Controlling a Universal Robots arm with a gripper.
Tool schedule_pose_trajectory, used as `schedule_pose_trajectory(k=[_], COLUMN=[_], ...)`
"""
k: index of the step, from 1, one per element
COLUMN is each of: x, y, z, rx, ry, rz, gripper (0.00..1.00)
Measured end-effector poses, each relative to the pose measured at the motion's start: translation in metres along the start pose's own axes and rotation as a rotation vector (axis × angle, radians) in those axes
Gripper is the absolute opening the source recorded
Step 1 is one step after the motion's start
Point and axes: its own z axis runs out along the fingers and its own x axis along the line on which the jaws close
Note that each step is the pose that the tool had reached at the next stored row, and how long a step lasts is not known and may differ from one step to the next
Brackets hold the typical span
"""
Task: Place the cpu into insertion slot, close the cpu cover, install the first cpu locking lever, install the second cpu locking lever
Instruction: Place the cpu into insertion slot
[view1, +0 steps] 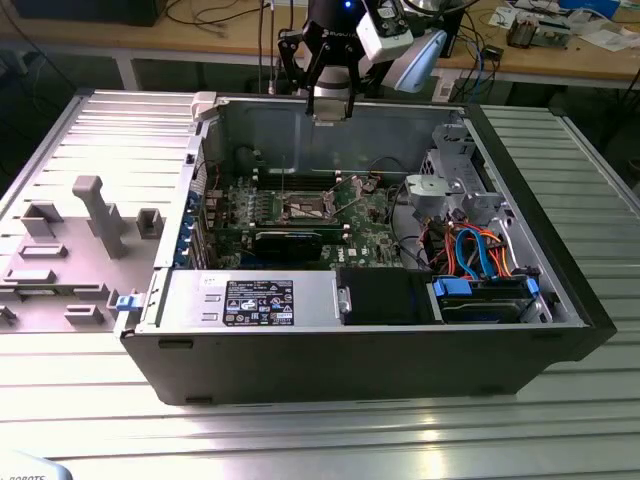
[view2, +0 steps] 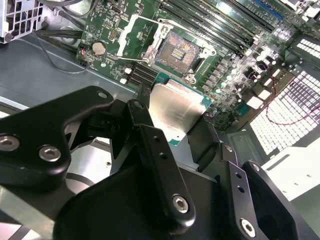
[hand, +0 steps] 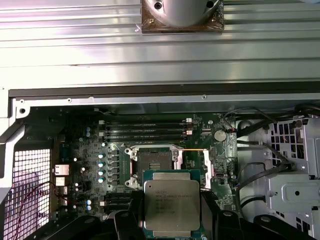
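The open computer case is lying on its side in the middle of the table. Its walls are standing up around the green board on every side, so the free way to the board is only from above. The tool is hanging over the open case, higher than its rim, toward the far edge of the table.

Its black fingers are clenching the cpu by two opposite edges, with the silver top showing in both wrist views. The cpu is hanging in the air, apart from the insertion slot, which is lying open with its dark centre bare. The cpu cover is standing lifted at the side of the slot that is toward the drive cage.

The memory slots are running between the insertion slot and the far wall. The long black expansion card is standing on the board on the side toward the near edge of the table. Orange and blue cables are lying beside the drive cage. A grey fixture plate is lying on the table at the exterior view's left.
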Motion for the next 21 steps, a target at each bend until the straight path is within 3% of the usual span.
schedule_pose_trajectory(k=[5,21], x=[0.0,0.0], y=[0.0,0.0], z=[0.0,-0.0001], rx=[-0.0011,-0.0027], ry=[-0.0019,-0.0029], rz=[0.022,0.035], gripper=[0.54,0.54])
